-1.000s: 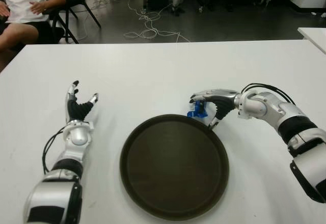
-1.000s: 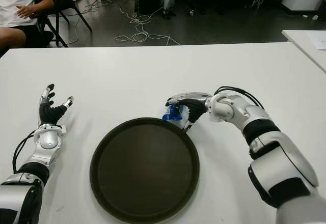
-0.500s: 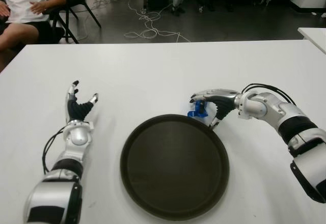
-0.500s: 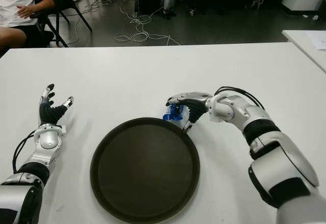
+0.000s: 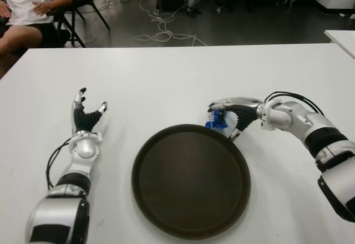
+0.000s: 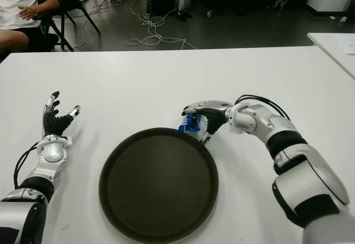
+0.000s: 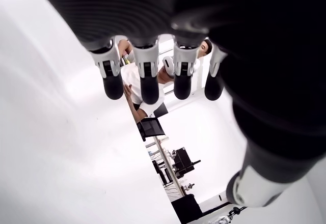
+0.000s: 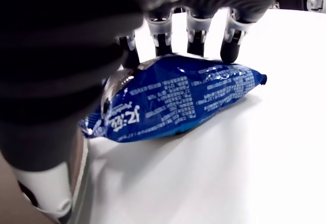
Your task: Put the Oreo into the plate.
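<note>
The Oreo, a small blue packet [image 5: 216,124], lies on the white table just past the far right rim of the dark round plate [image 5: 188,188]. In the right wrist view the Oreo packet [image 8: 178,99] sits flat on the table with one end against the plate's rim. My right hand [image 5: 224,121] arches over it: the fingers [image 8: 197,29] reach down behind the packet and the thumb [image 5: 235,133] points down beside the rim. The fingers are spread, not closed on the packet. My left hand [image 5: 86,115] shows to the left of the plate, fingers spread.
The white table [image 5: 166,83] stretches wide around the plate. A seated person [image 5: 28,5] is beyond the far left corner, with chairs and floor cables behind. Another white table's corner [image 5: 341,36] shows at the far right.
My right hand and the blue packet have shifted very slightly to the right. The left hand has not moved.
</note>
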Controlling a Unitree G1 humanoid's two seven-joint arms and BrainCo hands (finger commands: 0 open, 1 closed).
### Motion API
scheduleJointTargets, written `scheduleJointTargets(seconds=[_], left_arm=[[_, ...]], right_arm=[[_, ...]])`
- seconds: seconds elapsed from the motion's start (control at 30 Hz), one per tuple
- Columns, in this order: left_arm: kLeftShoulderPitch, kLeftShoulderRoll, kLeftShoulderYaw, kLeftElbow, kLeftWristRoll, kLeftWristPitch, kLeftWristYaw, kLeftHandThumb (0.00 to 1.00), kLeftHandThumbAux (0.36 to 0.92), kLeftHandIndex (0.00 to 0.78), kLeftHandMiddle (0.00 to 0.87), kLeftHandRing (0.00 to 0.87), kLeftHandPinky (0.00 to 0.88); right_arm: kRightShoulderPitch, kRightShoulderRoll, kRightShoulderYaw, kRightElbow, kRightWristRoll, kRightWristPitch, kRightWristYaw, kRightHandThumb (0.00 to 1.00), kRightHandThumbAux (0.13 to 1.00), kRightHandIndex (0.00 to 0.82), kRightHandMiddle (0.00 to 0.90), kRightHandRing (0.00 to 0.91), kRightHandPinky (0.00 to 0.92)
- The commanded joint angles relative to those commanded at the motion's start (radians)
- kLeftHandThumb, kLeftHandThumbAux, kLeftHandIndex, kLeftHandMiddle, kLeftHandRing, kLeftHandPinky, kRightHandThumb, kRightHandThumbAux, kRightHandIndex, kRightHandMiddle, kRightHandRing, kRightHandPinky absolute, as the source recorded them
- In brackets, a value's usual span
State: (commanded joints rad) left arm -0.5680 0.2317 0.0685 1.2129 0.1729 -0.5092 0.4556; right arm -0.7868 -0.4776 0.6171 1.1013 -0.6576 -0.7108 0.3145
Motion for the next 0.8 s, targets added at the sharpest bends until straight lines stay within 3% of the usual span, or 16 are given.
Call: scheduleJointTargets(seconds=[0.5,0.8], left_arm=[[-0.002,0.005,-0.003,0.002,0.004,0.008,0.005,0.0,0.754,0.063,0.107,0.085,0.055],[0.0,0.008,-0.004,0.001,0.004,0.002,-0.002,0.0,0.755,0.058,0.098,0.072,0.053]], right_arm=[[0.039,-0.035,-0.006,-0.055,0.012,-0.003,0.025,0.0,0.816,0.0,0.0,0.0,0.0],[0.101,-0.077,-0.042,-0.111,0.055,0.013,0.059,0.0,0.872,0.0,0.0,0.0,0.0]])
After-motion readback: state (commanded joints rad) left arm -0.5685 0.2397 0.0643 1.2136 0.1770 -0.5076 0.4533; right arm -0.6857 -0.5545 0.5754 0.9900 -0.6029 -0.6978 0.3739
